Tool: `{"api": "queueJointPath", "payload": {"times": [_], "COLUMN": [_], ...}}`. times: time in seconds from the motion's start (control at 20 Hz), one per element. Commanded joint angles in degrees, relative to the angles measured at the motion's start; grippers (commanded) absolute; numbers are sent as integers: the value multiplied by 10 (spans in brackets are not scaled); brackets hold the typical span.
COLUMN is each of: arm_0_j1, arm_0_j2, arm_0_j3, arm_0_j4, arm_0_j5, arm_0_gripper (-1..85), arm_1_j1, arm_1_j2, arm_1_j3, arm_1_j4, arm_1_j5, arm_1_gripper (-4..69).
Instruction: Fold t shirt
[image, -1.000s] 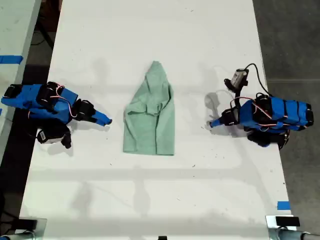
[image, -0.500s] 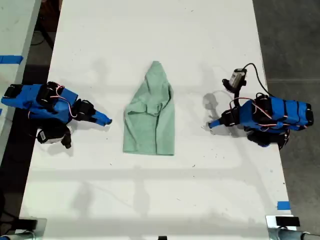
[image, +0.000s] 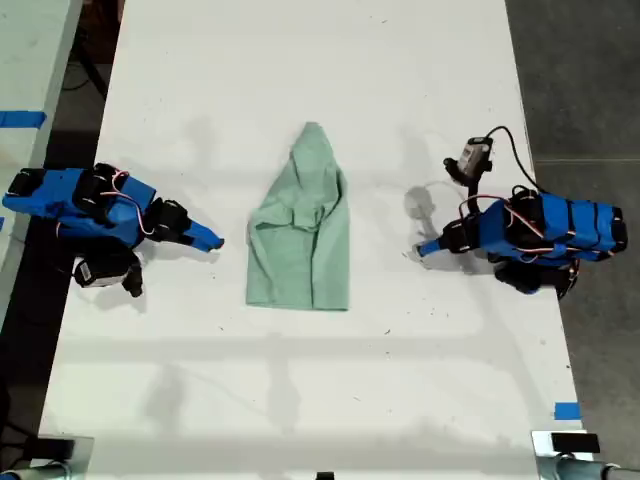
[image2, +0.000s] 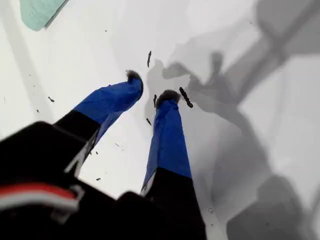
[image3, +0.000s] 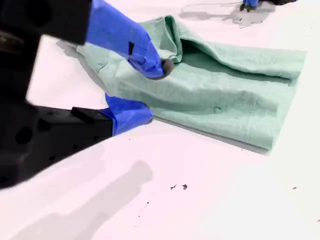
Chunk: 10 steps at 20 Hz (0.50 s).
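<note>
The t shirt (image: 300, 232) lay in the middle of the white worktop (image: 300, 70), already gathered lengthwise into a narrow band, bunched to a tapered point at its far end and squared off at the near end in the exterior view. Nothing held it.

To fold it well from here, I judged the tapered end should be pinched through all its layers and carried over toward the square hem, low and slow so the soft cloth did not drag or unroll.

My second pincer (image3: 150, 92) stood with its jaws apart, just beside the shirt's long edge on the exterior view's left, not touching the cloth as far as I could tell. My first pincer (image2: 150, 97), jaws slightly apart and gripping nothing, hovered over bare worktop on the exterior view's right, clear of the shirt.
</note>
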<state>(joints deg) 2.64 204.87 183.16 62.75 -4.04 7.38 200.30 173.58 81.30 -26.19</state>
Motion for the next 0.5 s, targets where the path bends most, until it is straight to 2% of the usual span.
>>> {"api": "queueJointPath", "payload": {"times": [0.0, 0.45], "arm_0_j1": [-2, -2], "arm_0_j2": [5, 5], "arm_0_j3": [4, 4], "arm_0_j4": [2, 2], "arm_0_j5": [-9, -9], "arm_0_gripper": [112, 112], "arm_1_j1": [1, 1], "arm_1_j2": [4, 4], "arm_1_j3": [31, 31], "arm_1_j4": [-14, -14], "arm_1_j5": [-9, -11], "arm_1_gripper": [87, 79]}}
